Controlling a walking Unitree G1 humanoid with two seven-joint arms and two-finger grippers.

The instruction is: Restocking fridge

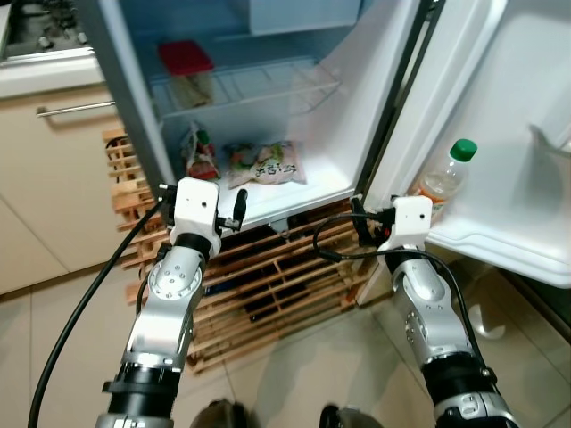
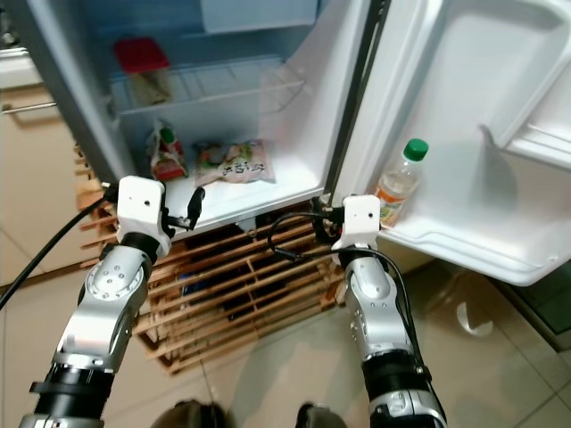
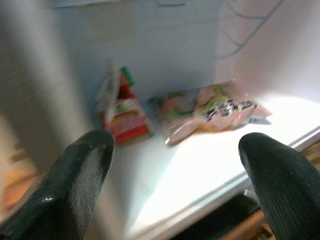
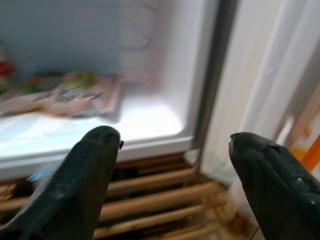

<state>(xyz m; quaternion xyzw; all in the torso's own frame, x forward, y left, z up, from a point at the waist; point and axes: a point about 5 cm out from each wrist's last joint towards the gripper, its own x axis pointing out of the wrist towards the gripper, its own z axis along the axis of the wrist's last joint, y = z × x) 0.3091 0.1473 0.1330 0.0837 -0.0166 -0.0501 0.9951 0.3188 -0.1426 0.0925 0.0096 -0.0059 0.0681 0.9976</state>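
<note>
I have both hands up in front of the open white fridge, neither holding anything. My left hand sits just short of the front edge of the bottom shelf; its two black fingers are spread wide with the shelf showing between them. My right hand is level with the hinge side of the cabinet, between the shelf and the open door, fingers likewise spread apart and empty.

Counting what is stocked: two packets lie on the bottom shelf. One is a flat, pale plastic bag with green and pink print, lying on its broad face with its long axis running across the shelf, side to side. Just beside it, toward the left wall, is a smaller red, white and green pouch that stands more upright and leans back, its long axis pointing up. Whether the two touch I cannot tell.

One container with a red lid rests on the wire shelf above. One clear plastic bottle with a green cap stands upright in the door's lower rack, cap uppermost.

A slatted wooden rack sits on the tiled floor under the fridge.
</note>
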